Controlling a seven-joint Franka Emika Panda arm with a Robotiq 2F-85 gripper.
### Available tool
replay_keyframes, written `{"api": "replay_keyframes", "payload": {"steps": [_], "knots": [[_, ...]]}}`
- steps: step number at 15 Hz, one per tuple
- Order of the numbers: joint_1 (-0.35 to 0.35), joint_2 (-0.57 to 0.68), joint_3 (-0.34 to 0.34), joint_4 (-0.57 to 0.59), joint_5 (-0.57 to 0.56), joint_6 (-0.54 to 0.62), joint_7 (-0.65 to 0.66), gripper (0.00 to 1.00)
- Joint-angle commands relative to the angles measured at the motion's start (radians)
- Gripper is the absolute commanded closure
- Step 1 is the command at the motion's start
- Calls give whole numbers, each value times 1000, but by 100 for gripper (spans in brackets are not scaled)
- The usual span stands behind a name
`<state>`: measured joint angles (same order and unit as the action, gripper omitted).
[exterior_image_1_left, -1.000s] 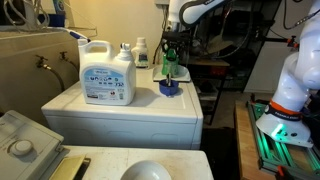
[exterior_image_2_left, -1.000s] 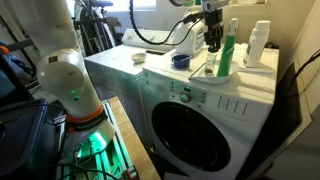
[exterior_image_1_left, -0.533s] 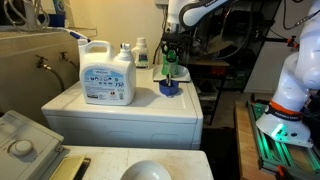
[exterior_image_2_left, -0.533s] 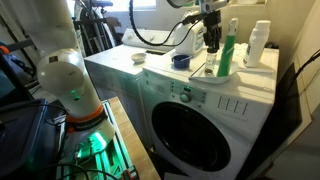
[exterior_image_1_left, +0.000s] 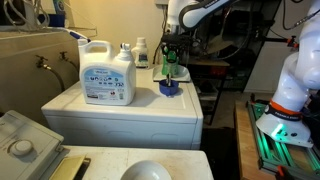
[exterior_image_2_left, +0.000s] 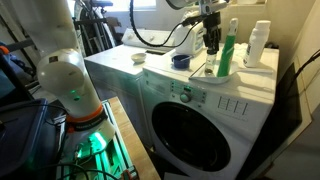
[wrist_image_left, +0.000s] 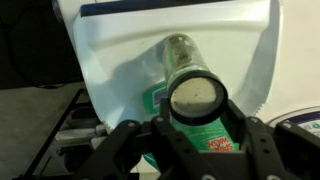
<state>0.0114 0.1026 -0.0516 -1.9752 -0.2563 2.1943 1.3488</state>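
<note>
Gripper (wrist_image_left: 190, 135) | fingers flank clear jar (wrist_image_left: 197, 98), grip unclear | blue bowl (exterior_image_1_left: 170, 89) beside | detergent jug (exterior_image_1_left: 107, 75) well apart

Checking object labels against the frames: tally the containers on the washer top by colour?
white: 2 (detergent jug, small bottle)
green: 1 (tall bottle)
blue: 1 (cup)
clear: 1 (jar)
total: 5
</note>
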Motion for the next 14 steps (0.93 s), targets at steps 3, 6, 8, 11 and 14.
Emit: {"api": "replay_keyframes", "payload": {"steps": [3, 6, 8, 11, 14], "knots": [[1, -3, -4, -14, -24, -1, 20, 6], [-1, -17, -1, -21, 2, 7, 1, 0], [-5, -62, 5, -42, 46, 14, -37, 0], [-14, -194, 20, -115, 184, -6, -259, 0], [-7, -338, 26, -220, 235, 9, -449, 0]]}}
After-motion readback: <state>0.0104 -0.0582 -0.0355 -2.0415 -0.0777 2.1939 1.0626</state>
